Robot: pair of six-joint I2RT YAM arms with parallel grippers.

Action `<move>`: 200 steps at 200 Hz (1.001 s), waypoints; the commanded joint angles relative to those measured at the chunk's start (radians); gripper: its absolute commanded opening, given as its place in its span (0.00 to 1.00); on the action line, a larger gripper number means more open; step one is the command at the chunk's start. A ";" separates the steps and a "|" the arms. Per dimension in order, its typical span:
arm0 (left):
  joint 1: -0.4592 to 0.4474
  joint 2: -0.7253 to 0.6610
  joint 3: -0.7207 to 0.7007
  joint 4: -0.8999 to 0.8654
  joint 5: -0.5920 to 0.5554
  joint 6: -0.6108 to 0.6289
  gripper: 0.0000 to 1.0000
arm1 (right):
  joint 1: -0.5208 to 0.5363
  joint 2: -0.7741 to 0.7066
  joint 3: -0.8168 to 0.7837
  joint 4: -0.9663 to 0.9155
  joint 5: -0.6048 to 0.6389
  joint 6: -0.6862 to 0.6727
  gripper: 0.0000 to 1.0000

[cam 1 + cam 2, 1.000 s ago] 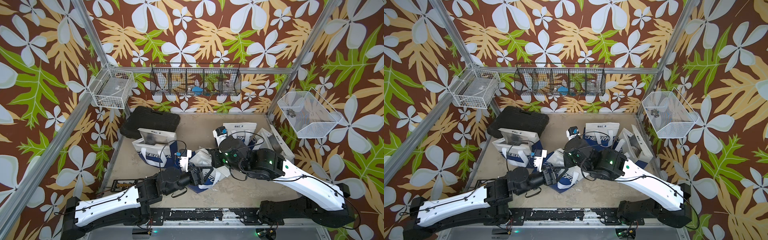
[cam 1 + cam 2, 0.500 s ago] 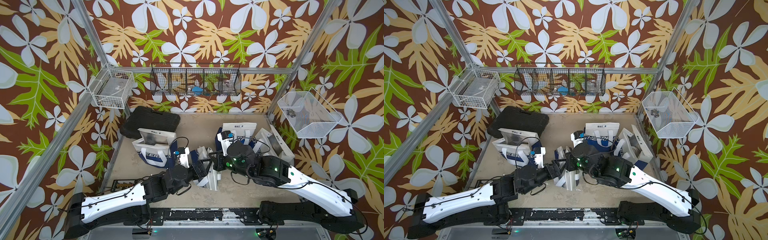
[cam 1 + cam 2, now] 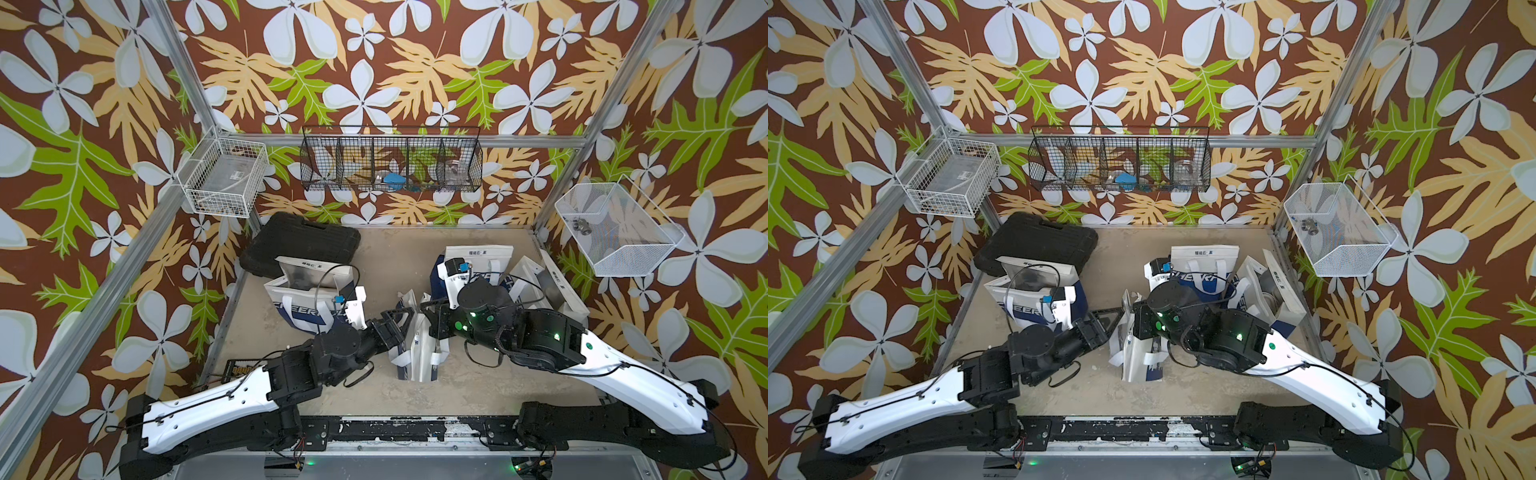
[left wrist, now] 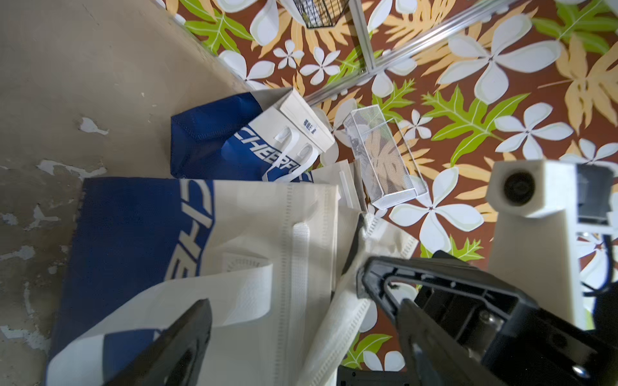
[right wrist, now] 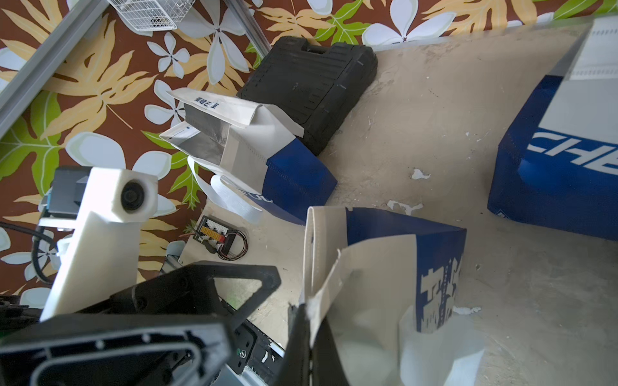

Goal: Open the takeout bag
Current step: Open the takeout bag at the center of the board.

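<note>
- Takeout bag [image 3: 417,353] stands upright.
- Right gripper [image 5: 301,320] pinches its top rim, jaws closed.
- Left gripper [image 4: 284,290] straddles the opposite wall, jaws wide, clamping nothing.

Bright, even light fills all views; only soft shadows lie on the scuffed beige surface [image 3: 478,382]. Wrist views bend at their edges; black fingers [image 4: 174,344] nearest the lens blur.

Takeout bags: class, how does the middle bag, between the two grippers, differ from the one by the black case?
The middle bag is pressed narrow, its mouth barely parted; the bag by the black case gapes wide, silver lining showing. The right gripper pinches the middle bag's rim; no gripper holds the bag by the black case. Both are white above, blue below, with white handles.
</note>
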 commanded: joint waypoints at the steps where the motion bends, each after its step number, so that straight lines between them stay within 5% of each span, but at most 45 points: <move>1: -0.001 0.032 0.022 -0.027 0.001 0.005 0.82 | 0.007 -0.002 0.010 0.074 -0.018 -0.019 0.00; 98: 0.010 0.114 0.028 -0.029 0.002 -0.024 0.49 | 0.063 -0.001 0.025 0.097 -0.023 -0.011 0.00; 139: 0.010 0.125 0.020 0.008 -0.035 0.005 0.72 | 0.096 0.014 0.035 0.090 -0.038 -0.004 0.00; 200: 0.000 0.042 -0.061 0.254 0.173 0.129 0.99 | 0.083 -0.032 0.030 0.090 -0.004 -0.008 0.00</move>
